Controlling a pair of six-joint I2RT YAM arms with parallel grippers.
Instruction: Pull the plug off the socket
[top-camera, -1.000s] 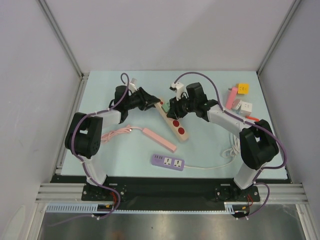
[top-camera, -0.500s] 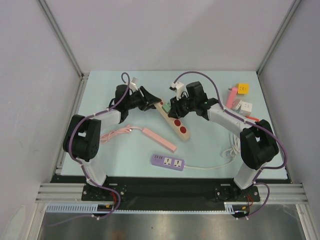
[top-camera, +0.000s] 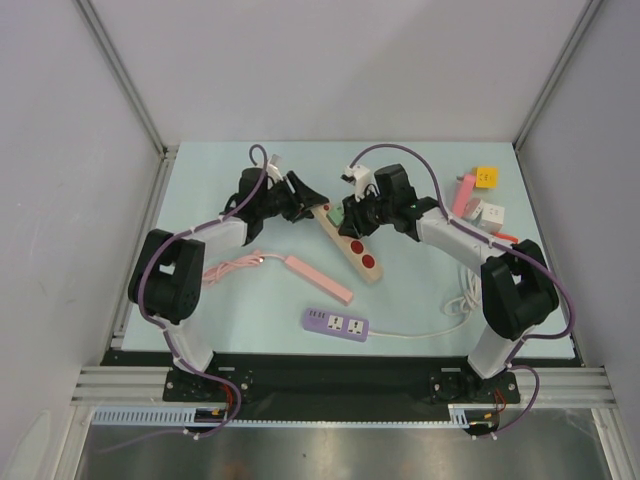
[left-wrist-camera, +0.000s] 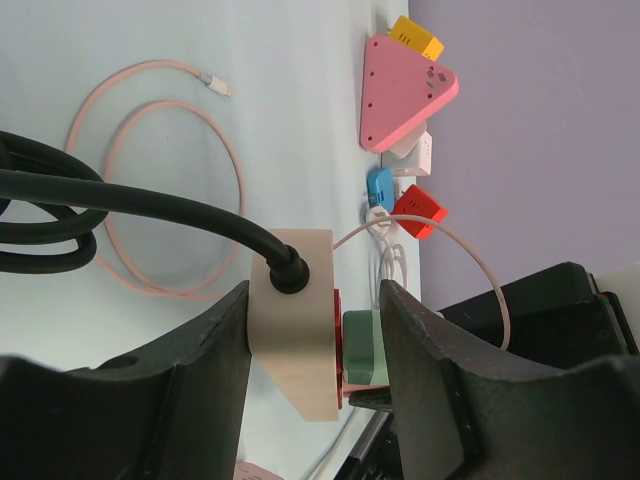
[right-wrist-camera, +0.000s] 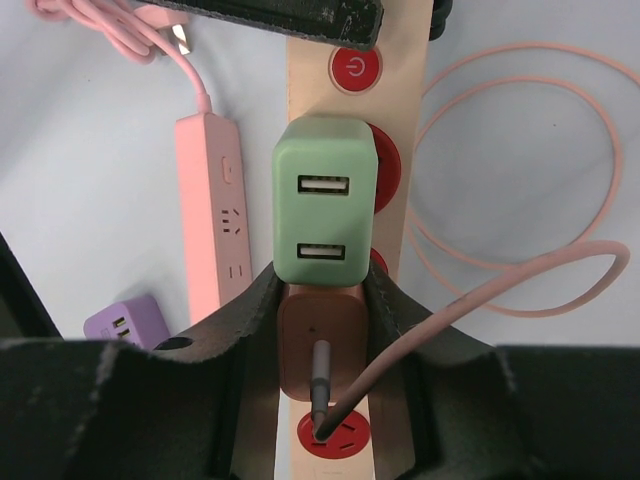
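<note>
A beige power strip (top-camera: 352, 247) with red sockets lies slanted mid-table. A green USB charger (right-wrist-camera: 325, 200) and, right in front of it, a brownish-pink plug (right-wrist-camera: 320, 335) with a pink cable stand on it. My right gripper (right-wrist-camera: 320, 285) is shut on the brownish-pink plug, its fingers (right-wrist-camera: 255, 330) pressed to the plug's sides. In the top view the right gripper (top-camera: 353, 215) sits over the strip's middle. My left gripper (left-wrist-camera: 315, 295) is open, its fingers (left-wrist-camera: 205, 380) straddling the strip's cord end (left-wrist-camera: 295, 330). From above, the left gripper (top-camera: 310, 198) is at that far end.
A pink power strip (top-camera: 322, 279) with a coiled pink lead and a purple strip (top-camera: 336, 323) with a white cord lie nearer the bases. Pink, yellow, white and red adapters (top-camera: 478, 198) cluster at the back right. A pink cable loop (left-wrist-camera: 160, 180) lies beyond the strip.
The left jaws have spread apart at the strip's cord end and that wrist shifted slightly right. The right jaws have closed in on the brownish-pink plug.
</note>
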